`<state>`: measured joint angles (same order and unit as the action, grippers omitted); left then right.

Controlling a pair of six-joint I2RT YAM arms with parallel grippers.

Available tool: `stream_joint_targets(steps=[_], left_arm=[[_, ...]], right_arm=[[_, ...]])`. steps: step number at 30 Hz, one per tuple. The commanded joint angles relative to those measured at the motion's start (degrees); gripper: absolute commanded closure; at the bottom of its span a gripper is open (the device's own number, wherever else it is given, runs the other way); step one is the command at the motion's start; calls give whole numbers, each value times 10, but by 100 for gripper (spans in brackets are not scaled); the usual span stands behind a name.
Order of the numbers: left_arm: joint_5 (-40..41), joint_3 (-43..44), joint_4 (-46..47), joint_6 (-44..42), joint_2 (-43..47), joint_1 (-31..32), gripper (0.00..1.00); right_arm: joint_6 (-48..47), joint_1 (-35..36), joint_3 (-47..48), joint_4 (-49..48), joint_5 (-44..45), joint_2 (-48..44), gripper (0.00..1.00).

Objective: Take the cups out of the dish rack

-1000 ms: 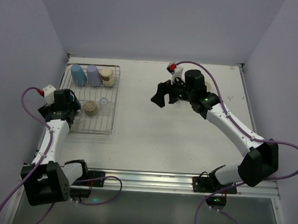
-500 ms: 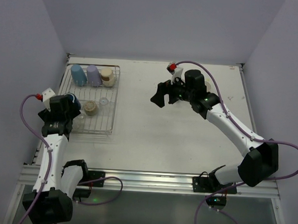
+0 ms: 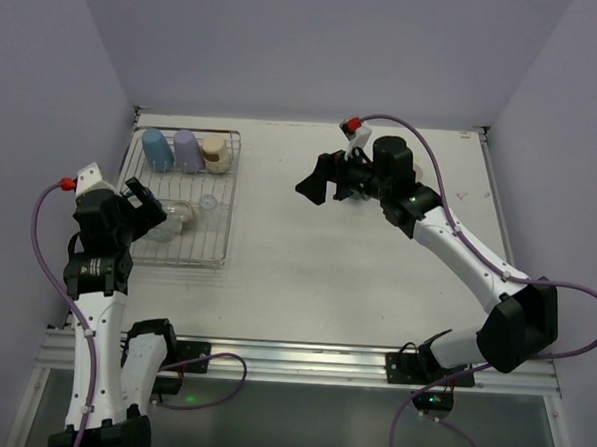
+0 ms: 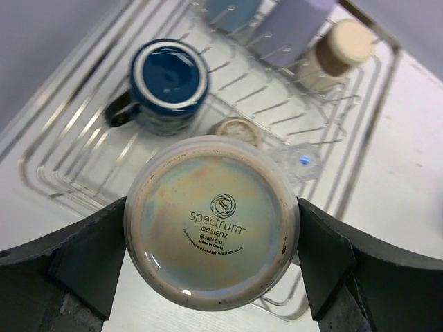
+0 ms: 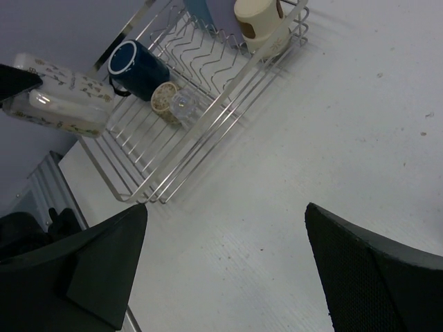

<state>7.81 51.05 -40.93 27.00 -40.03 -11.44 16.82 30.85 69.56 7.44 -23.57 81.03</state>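
The dish rack [image 3: 202,241] sits at the far-left corner of the bench [image 3: 375,288]. Over its near end the left gripper [image 4: 211,259] grips a pale speckled cup [image 4: 211,218], so next, I judge, comes a handover to the right gripper. The right gripper [image 3: 326,180] hangs spread, empty; the cup's mouth is hidden.

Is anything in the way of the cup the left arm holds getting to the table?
Nothing visible. The pale glazed cup in the left gripper hangs above the silver wire dish rack, beside the white table.

Navy mug [image 4: 168,84], floral cup [image 4: 211,238], slvr rack [image 4: 76,138]
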Motion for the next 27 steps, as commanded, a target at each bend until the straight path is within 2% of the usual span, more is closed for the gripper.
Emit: stream_joint_targets(steps=[1,2,5,9,13,16,19,27], left_arm=[[-155,23,98,37,10,-2,86],[-217,16,115,57,10,-2,86],[-320,-9,190,85,4,-1,86],[-396,-62,332,169,14,17,86],[-422,-98,471,212,1,81,87],[-414,-109,532,226,-8,140,87],[-424,-133,596,250,-18,169,87],[-454,-160,668,278,-42,216,89]], right_arm=[[63,3,-14,-71,-14,-15,2],[76,3,-27,-93,-9,-23,3],[134,3,-43,-133,1,-33,4],[258,4,-93,-202,26,-56,6],[361,13,-169,-327,44,-80,6],[415,36,-212,-383,48,-86,5],[449,58,-235,-412,56,-85,5],[516,82,-271,-474,37,-96,8]])
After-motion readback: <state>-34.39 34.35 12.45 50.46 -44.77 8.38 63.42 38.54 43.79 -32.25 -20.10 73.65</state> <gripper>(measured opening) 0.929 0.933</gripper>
